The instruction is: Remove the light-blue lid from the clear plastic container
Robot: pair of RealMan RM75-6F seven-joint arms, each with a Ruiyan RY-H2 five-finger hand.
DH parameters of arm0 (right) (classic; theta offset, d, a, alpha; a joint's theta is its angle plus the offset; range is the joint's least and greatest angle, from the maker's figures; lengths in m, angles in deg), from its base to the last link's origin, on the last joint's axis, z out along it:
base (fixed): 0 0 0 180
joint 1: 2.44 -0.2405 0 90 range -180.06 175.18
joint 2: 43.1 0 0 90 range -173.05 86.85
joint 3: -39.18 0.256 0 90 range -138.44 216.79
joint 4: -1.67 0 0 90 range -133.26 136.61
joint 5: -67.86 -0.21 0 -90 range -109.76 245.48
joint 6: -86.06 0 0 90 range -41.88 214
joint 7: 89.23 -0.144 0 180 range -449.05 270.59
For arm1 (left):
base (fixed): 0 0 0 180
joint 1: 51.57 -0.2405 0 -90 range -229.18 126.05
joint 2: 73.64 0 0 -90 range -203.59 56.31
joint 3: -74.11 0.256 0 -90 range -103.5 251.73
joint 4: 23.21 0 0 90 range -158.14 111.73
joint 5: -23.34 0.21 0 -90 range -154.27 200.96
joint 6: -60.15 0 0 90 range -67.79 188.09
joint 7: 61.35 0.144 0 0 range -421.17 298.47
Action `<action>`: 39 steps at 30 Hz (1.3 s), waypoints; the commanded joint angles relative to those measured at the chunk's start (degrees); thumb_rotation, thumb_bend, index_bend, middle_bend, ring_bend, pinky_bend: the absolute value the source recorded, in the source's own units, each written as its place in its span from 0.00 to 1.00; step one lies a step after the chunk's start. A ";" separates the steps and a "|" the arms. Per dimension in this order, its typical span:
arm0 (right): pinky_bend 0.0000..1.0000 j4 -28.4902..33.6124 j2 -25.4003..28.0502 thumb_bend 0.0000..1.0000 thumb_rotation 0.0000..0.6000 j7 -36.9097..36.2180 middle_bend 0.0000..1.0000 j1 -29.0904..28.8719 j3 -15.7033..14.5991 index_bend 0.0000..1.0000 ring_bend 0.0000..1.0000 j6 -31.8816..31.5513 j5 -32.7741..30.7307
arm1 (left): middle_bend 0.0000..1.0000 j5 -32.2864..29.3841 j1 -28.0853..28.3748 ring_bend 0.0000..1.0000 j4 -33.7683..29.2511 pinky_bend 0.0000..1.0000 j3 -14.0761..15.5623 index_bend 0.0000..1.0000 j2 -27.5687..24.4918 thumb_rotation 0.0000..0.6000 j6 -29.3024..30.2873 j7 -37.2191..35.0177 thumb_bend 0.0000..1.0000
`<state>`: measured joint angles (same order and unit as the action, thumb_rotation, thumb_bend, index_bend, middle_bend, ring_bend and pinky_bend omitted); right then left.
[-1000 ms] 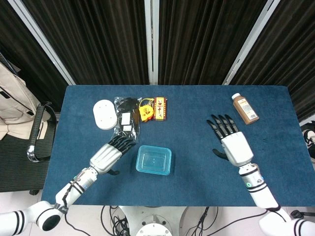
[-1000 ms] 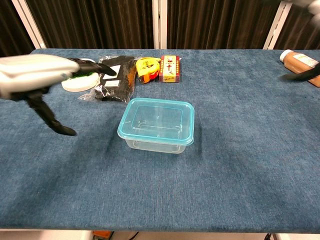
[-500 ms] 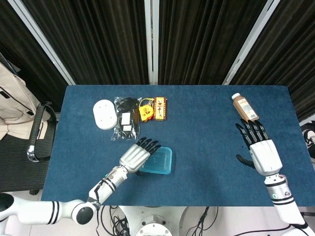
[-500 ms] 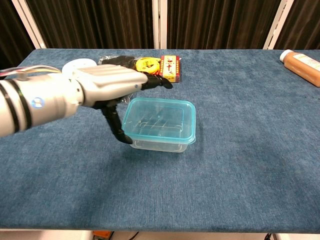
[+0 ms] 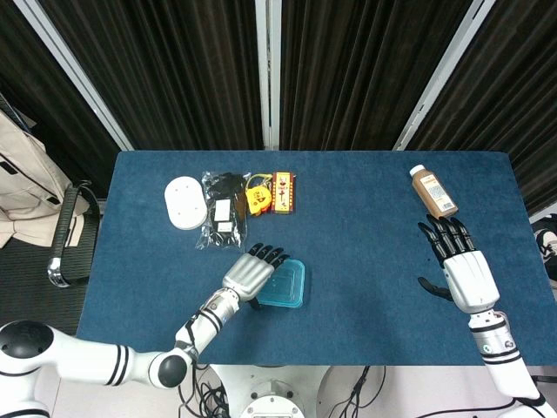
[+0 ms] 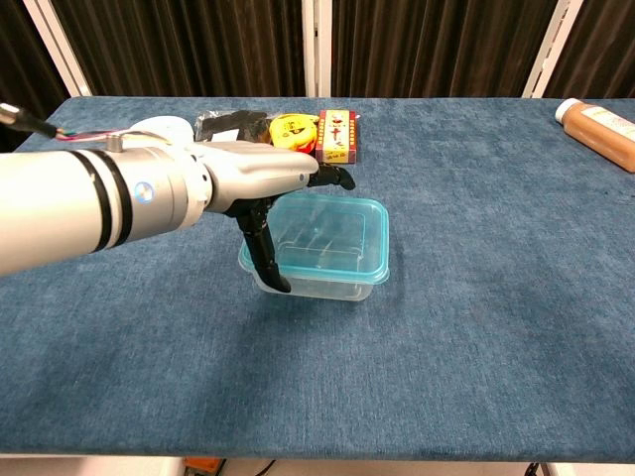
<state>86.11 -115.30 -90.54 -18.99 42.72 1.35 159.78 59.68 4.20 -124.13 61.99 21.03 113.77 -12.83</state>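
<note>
Light-blue lid [image 6: 342,233] lies under left hand's [image 6: 260,174] spread fingers [image 6: 332,177].

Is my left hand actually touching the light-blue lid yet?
Cannot tell. In the chest view the left hand overlaps the light-blue lid, thumb down by the container's near-left corner, but no contact or gap shows. The head view only shows overlap.

Brown bottle [image 5: 433,192] — white disc [image 5: 184,203], perhaps a lid — apart.

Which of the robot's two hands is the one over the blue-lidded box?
The left hand: its fingers reach over the light-blue lid of the clear plastic container. The right hand hangs far off, near the brown bottle.
</note>
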 commanded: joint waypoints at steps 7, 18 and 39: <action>0.00 -0.83 -1.82 0.03 1.00 0.17 0.00 -1.07 -1.04 0.00 0.00 1.73 2.34 | 0.00 -6.51 2.68 0.00 2.34 0.00 0.17 0.01 -0.98 1.00 -0.22 -2.83 0.00; 0.00 -6.38 -12.34 0.03 1.00 -2.89 0.00 -5.55 -1.82 0.00 0.00 5.03 6.86 | 0.27 -4.01 3.32 0.19 7.18 0.17 -0.02 0.30 1.72 1.00 -0.01 -9.52 0.00; 0.00 -24.48 -30.93 0.11 1.00 -13.43 0.00 -14.83 -2.11 0.00 0.00 7.01 11.08 | 0.29 -5.90 5.12 0.20 10.70 0.17 -0.45 0.33 4.45 1.00 1.13 -12.13 0.00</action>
<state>62.76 -145.88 -102.55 -32.76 40.90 8.30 170.23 53.91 9.42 -113.29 61.50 25.77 115.40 -24.56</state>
